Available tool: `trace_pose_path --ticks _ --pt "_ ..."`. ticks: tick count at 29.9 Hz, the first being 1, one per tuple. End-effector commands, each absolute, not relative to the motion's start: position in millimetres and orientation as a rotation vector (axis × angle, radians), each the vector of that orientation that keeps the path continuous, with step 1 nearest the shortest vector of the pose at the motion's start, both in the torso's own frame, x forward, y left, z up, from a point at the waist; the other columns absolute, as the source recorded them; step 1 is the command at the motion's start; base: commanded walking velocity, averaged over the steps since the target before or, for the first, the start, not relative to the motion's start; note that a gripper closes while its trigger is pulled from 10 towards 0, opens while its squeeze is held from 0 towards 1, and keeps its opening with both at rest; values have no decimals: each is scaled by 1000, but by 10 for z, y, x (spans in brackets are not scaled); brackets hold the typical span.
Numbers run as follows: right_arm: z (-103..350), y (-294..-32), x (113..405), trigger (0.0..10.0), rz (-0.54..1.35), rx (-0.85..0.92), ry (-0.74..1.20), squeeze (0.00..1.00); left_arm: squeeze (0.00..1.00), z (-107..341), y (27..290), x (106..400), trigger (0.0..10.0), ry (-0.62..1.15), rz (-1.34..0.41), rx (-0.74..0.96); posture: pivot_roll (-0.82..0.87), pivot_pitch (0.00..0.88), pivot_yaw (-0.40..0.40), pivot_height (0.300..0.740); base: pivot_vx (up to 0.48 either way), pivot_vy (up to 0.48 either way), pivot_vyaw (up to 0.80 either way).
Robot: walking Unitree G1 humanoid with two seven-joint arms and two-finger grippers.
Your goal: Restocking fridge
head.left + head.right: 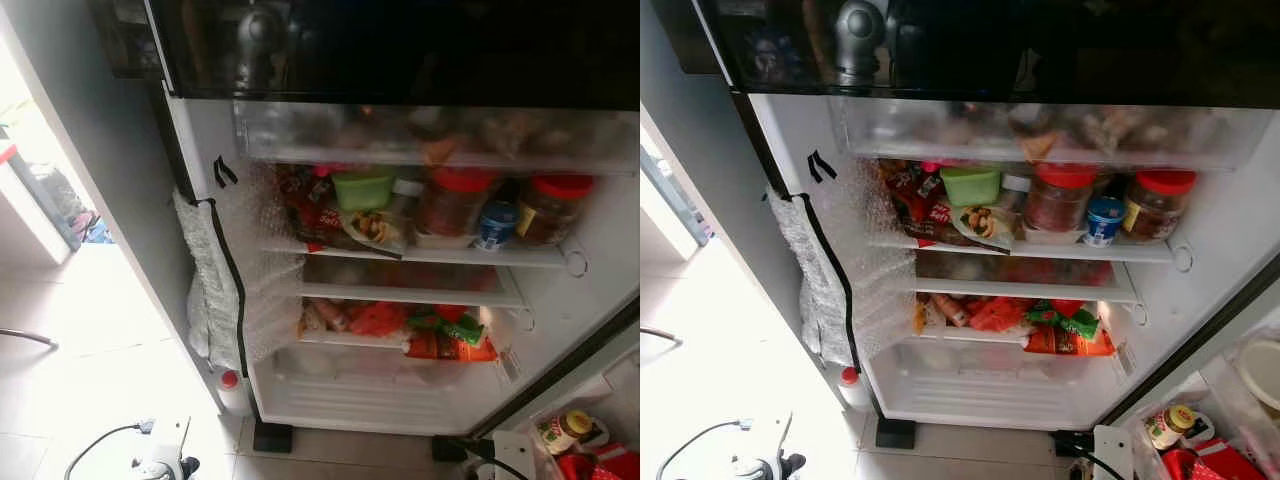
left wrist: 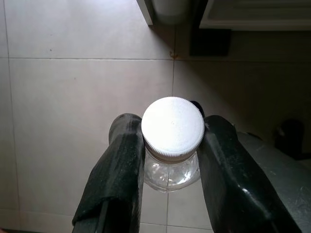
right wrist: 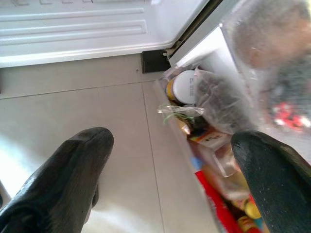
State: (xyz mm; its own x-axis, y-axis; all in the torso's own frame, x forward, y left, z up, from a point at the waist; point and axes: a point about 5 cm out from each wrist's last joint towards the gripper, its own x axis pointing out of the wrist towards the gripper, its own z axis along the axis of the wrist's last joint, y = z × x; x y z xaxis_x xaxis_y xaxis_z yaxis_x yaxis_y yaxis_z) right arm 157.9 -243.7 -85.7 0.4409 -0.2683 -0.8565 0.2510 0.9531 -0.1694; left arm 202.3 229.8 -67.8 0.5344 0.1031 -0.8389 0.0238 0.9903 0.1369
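Note:
The fridge (image 1: 330,400) stands open in front of me, its shelves packed. The middle shelf holds a green container (image 1: 362,188), two red-lidded jars (image 1: 455,200) and a small blue cup (image 1: 497,222). Red and green packets (image 1: 440,335) lie on the lower shelf. In the left wrist view my left gripper (image 2: 171,145) is shut on a clear bottle with a white cap (image 2: 172,126), held above the tiled floor. My right gripper (image 3: 172,141) is open over the floor with nothing between its fingers, close to the door's bins.
Clear bubble wrap with a black strip (image 1: 205,290) hangs at the fridge's left edge. A red-capped bottle (image 1: 232,392) stands on the floor below it. The door bin (image 1: 545,460) at right holds a yellow-lidded jar (image 1: 565,430) and packets. A cable and plug (image 1: 150,455) lie on the floor.

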Motion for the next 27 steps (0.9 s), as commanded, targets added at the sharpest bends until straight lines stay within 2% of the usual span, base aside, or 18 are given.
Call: trace_pose_path --ticks 1,11,27 --pt "-864 -2425 1568 10000 -326 2 1063 0 0 -669 2312 2032 10000 997 48 140 9 0 -31 740 0 0 0" --pt "-866 -2421 1566 10000 -308 10 1064 0 0 -666 2311 2038 10000 996 34 159 7 0 -31 740 0 0 0" --pt "-864 -2413 1577 10000 -298 6 1065 0 0 -667 2311 2036 10000 998 33 162 7 0 -31 740 0 -289 0"
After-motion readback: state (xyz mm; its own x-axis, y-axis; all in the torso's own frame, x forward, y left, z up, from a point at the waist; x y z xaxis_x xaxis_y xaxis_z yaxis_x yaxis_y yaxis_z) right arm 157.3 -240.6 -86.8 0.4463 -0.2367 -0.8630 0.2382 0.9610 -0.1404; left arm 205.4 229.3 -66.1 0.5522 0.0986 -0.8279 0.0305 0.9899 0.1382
